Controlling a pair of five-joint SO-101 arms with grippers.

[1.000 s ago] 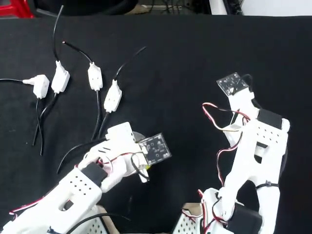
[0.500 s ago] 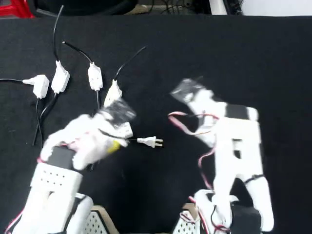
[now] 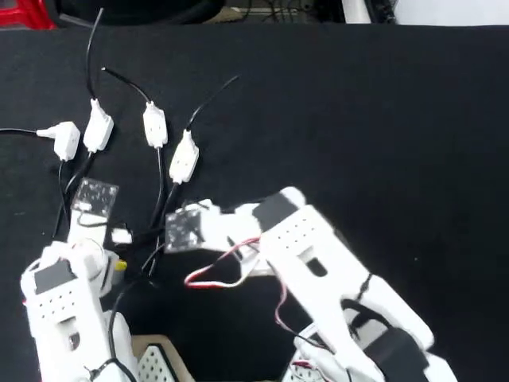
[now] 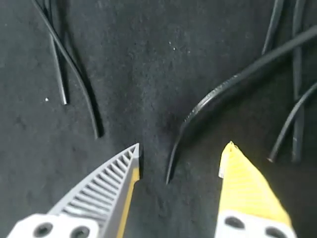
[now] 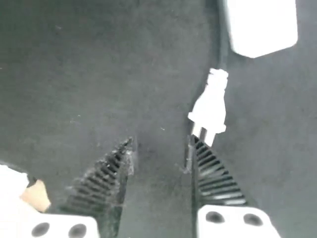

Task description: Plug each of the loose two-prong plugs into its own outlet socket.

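Observation:
Four white outlet sockets [image 3: 66, 139] [image 3: 99, 127] [image 3: 155, 126] [image 3: 184, 157] lie in a row at the back left, each with a black cable. In the right wrist view a loose white two-prong plug [image 5: 210, 109] lies flat on the black mat, with a socket body [image 5: 260, 25] just beyond it. My right gripper [image 5: 161, 148] is open over the mat, and one fingertip [image 5: 200, 148] sits right at the plug's prongs. My left gripper [image 4: 181, 158] is open above bare mat and a black cable end [image 4: 198, 111], holding nothing.
The right arm [image 3: 302, 239] stretches across the middle toward the left arm [image 3: 67, 294], so the two stand close together. Black cables [image 3: 159, 191] trail from the sockets between them. The mat's right half [image 3: 398, 119] holds nothing.
The left arm swung back to the left, leaving a plug lying on the mat. The right arm swept from the right side across to the middle left, over that plug.

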